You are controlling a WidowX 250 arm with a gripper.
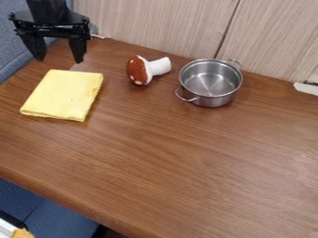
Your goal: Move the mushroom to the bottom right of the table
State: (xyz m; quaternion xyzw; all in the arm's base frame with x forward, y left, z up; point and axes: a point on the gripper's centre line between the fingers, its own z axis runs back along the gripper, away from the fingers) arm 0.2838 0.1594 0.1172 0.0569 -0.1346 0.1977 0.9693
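At the upper left, my black gripper hangs open above the table's back left corner, its two fingers spread with nothing between them. The mushroom lies on its side near the back of the wooden table, to the right of the gripper and apart from it. Its red-brown cap with white spots faces left, and its white stem points right.
A folded yellow cloth lies on the left, just in front of the gripper. Right of the mushroom stands a metal pot with two wire handles. A wood-grain panel wall borders the table's back edge.
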